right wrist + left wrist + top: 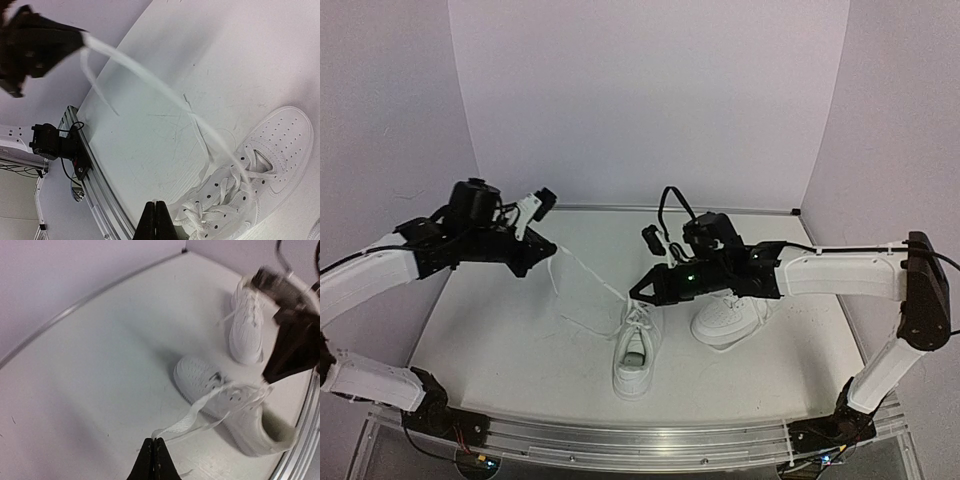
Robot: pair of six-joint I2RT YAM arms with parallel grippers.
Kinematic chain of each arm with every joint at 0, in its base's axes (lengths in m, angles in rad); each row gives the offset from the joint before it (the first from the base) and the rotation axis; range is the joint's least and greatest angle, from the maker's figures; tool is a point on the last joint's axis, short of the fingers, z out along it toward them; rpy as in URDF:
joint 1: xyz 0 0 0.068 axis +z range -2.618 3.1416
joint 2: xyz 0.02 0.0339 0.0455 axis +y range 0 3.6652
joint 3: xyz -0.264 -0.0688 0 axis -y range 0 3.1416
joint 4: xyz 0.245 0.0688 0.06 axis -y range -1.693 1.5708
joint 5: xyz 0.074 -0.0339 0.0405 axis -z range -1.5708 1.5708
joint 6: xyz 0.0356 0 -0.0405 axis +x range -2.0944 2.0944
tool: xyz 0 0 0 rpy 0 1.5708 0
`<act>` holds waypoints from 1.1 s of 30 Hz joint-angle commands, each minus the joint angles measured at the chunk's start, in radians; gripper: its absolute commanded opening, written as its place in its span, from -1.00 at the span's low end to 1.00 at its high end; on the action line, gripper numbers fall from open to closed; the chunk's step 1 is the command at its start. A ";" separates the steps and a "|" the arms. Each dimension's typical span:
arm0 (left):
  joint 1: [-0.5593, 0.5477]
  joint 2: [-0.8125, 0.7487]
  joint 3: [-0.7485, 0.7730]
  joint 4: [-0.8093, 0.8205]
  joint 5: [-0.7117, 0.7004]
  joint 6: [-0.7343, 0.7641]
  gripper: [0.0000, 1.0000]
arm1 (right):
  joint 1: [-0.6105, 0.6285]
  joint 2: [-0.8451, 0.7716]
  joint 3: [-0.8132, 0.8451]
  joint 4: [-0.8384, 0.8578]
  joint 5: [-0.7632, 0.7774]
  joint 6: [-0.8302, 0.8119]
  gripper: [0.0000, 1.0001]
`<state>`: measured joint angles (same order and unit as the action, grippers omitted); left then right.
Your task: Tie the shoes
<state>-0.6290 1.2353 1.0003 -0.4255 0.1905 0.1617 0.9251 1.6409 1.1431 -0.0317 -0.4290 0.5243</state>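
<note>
Holding a long white lace [588, 272] by its end, the left gripper [548, 248] is pinched shut at the middle left. The lace runs to the near shoe [637, 355], bottom middle. The right gripper [638, 293] is squeezed shut just above it. The other shoe [725, 320] sits beside it on the right.

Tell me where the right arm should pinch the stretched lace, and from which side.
Pinch the lace mid-span, between the left fingers and the shoe. There it hangs taut in the air, clear of the table, so the right fingers could close on its flat faces. Coming from above, across its run, looks best; nearer the eyelets other laces crowd it.
</note>
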 commanded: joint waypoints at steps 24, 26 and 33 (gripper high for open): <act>-0.231 -0.412 -0.081 0.021 0.517 -0.183 -1.00 | -0.071 0.045 0.050 0.003 0.025 0.001 -1.00; -0.335 -0.306 -0.032 -0.022 0.446 -0.123 -1.00 | -0.072 0.045 0.051 0.003 0.019 0.001 -1.00; -0.660 0.074 0.219 -0.069 0.308 0.040 -1.00 | -0.072 0.048 0.058 0.002 -0.015 -0.024 -1.00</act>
<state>-1.1740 1.1705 1.0616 -0.4725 0.5700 0.0692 0.8536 1.6749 1.1577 -0.0319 -0.4156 0.5230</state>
